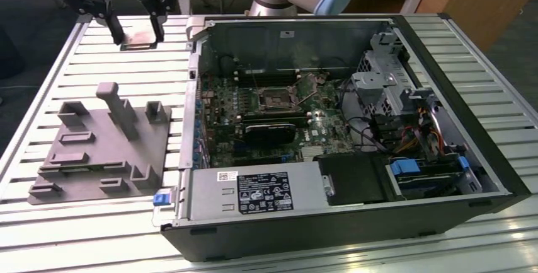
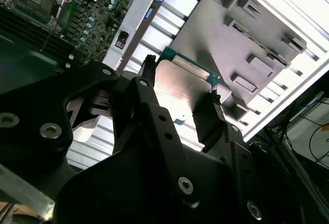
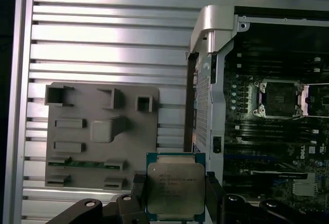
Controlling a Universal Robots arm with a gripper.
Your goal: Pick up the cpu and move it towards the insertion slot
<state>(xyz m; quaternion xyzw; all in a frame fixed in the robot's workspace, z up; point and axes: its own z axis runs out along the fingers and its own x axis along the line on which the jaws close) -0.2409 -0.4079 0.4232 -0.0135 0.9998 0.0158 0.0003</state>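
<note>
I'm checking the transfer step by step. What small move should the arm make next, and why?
Probably carry sideways toward the open computer case. In the first wrist view the gripper has its fingers on both sides of the cpu, above the slatted table, while the insertion slot sits off to one side.

A slatted metal table (image 1: 67,77) carried a grey plastic fixture (image 1: 101,147) beside an open computer case (image 1: 336,128), both resting directly on it

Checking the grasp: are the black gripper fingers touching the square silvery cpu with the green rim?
Touching. In the first wrist view the gripper has one black finger against each side of the cpu, no gap.
</note>
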